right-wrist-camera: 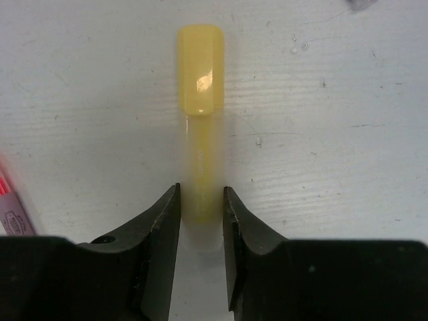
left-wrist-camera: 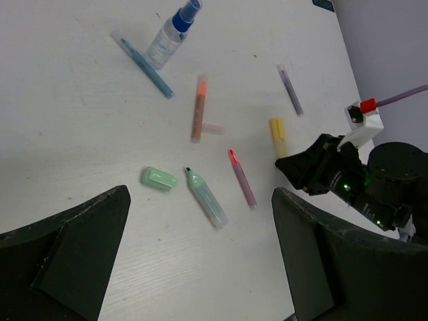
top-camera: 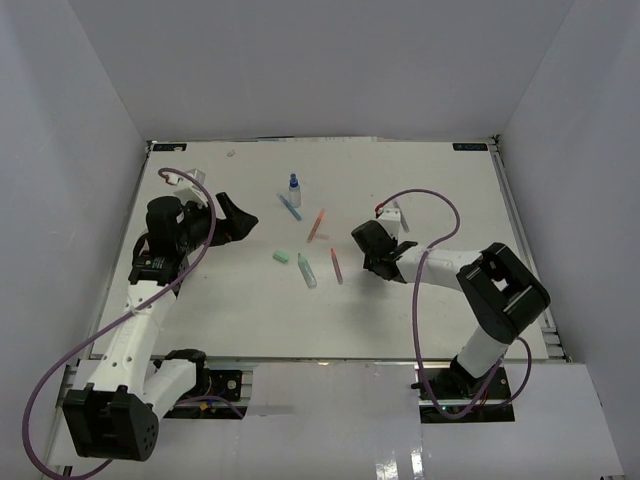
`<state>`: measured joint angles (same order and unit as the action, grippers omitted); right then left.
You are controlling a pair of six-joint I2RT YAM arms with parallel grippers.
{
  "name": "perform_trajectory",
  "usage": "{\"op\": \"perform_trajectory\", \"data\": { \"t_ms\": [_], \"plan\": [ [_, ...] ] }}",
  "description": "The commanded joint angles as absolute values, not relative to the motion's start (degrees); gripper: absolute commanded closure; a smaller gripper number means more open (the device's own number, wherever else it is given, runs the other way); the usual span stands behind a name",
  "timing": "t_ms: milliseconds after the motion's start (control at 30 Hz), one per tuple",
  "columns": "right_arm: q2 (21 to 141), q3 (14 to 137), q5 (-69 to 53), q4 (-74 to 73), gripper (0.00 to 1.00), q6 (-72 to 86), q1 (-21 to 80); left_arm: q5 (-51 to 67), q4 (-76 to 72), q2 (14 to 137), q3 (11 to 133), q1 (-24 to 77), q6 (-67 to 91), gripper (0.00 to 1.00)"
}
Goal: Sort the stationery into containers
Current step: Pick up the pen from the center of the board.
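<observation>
Bare table (top-camera: pixel 450 190) opens toward 1 and 2 o'clock of the blue-capped bottle (top-camera: pixel 294 185), and a wide lane runs along the near edge at 6 o'clock. Mid-table, the green cap (top-camera: pixel 281 256), green highlighter (top-camera: pixel 307 270) and red-tipped pen (top-camera: pixel 336 265) lie near one another with narrow gaps between. The left gripper (top-camera: pixel 238 222) blocks 9 o'clock of them and the right gripper (right-wrist-camera: pixel 200 194) blocks 3 o'clock, its fingers (right-wrist-camera: pixel 164 221) apparently flush against the yellow marker (right-wrist-camera: pixel 200 87). Walls (top-camera: pixel 70 150) bound 9, 12 and 3 o'clock.
</observation>
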<state>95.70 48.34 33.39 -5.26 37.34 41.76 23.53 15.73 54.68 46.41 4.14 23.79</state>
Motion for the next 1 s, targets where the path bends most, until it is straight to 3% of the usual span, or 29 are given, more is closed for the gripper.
{"op": "perform_trajectory", "data": {
  "t_ms": [0,100,200,433,733,833,967],
  "plan": [
    [93.52,45.36,30.77,-6.25,0.71,33.49,41.75,28.47,16.26,54.14,47.81,5.71,27.15,0.02],
    [89.75,42.37,28.58,-2.91,0.82,28.67,42.1,29.18,16.17,54.93,49.12,8.25,29.88,0.02],
    [83.6,38.16,26.64,6.55,0.85,21.81,44.2,29.44,16.17,56.59,50.88,12.29,33.03,0.02],
    [67.17,29.89,13.02,24.58,0.85,5.64,49.48,27.17,16.17,62.04,55.27,21.17,36.74,0.02],
    [59.33,29.44,0.62,30.15,0.83,-1.93,50.98,19.69,16.26,71.88,62.31,32.95,38.58,0.02],
    [58.1,29.53,-2.19,30.15,0.83,-2.46,51.06,17.14,16.78,74.0,64.42,34.98,39.2,0.06],
    [57.48,29.44,-2.29,29.97,0.82,-2.99,51.15,15.65,17.58,76.55,66.71,36.91,39.29,0.2]
  ]
}}
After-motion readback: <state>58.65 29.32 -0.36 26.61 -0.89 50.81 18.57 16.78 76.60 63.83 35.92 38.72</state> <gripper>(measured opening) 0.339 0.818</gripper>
